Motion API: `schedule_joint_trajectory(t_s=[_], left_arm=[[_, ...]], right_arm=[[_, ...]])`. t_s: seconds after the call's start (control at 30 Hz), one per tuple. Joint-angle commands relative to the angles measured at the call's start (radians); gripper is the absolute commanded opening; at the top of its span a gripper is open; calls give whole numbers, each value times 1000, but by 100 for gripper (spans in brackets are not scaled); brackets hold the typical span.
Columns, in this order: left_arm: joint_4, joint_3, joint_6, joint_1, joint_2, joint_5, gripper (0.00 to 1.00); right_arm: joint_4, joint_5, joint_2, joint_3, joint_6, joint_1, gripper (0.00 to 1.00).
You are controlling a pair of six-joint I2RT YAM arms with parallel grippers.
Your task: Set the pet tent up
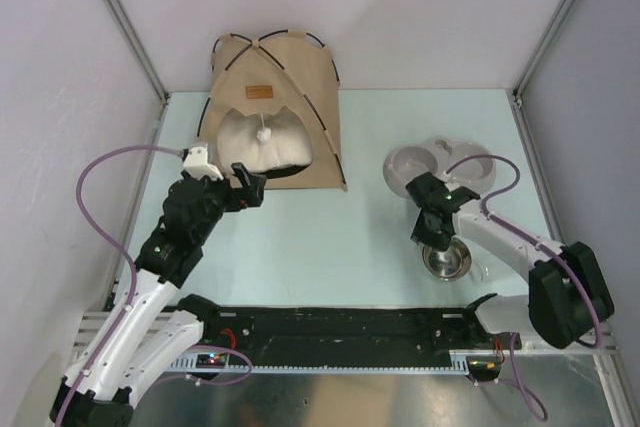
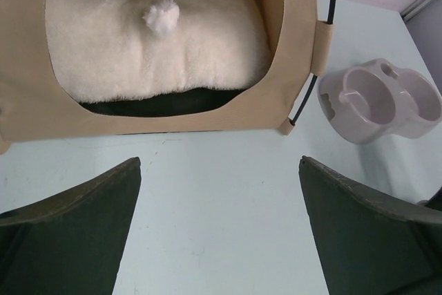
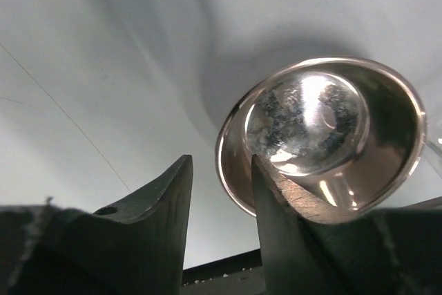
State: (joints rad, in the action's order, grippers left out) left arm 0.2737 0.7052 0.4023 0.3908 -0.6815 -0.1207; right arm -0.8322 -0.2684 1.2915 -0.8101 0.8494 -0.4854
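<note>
The pet tent (image 1: 300,67) stands upright at the back left of the table, tan with black poles and a brown label (image 1: 260,89). In the left wrist view its rounded doorway (image 2: 297,46) shows a cream pillow (image 2: 138,53) on the dark floor and a hanging white pom-pom (image 2: 161,17). My left gripper (image 1: 255,187) (image 2: 219,164) is wide open and empty, just in front of the doorway. My right gripper (image 1: 432,237) (image 3: 221,164) straddles the rim of a steel bowl (image 3: 318,122), one finger inside and one outside. A gap shows on the outer side.
A grey double-bowl feeder stand (image 1: 440,167) (image 2: 380,101) sits at the right, just behind the steel bowl (image 1: 450,262). White walls with metal frame posts close in the back and sides. The black rail (image 1: 340,325) with the arm bases runs along the near edge.
</note>
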Motion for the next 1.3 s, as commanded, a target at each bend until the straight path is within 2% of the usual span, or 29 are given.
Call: schedule_joint_trajectory(t_s=[0.0, 0.2, 0.3, 0.4, 0.67, 0.9, 1.03, 1.27], left_arm=[[-15, -27, 21, 4, 40, 23, 100], [-15, -67, 32, 4, 102, 20, 100], [-14, -75, 35, 4, 117, 27, 100], [-13, -80, 35, 4, 124, 29, 100], [-13, -58, 8, 4, 99, 31, 100], [-14, -34, -13, 4, 70, 31, 100], [-13, -28, -21, 3, 61, 37, 100], [-13, -15, -16, 4, 36, 61, 100]], right_arm=[[45, -53, 87, 2, 30, -52, 42], [85, -79, 163, 2, 29, -77, 32], [91, -110, 177, -4, 11, -82, 10], [64, -157, 194, -40, -15, -101, 1], [-4, -322, 175, -230, -91, -197, 0], [99, -378, 152, -382, -229, -183, 0], [169, -399, 209, -473, -311, -138, 0], [280, -388, 402, -628, -413, -58, 0]])
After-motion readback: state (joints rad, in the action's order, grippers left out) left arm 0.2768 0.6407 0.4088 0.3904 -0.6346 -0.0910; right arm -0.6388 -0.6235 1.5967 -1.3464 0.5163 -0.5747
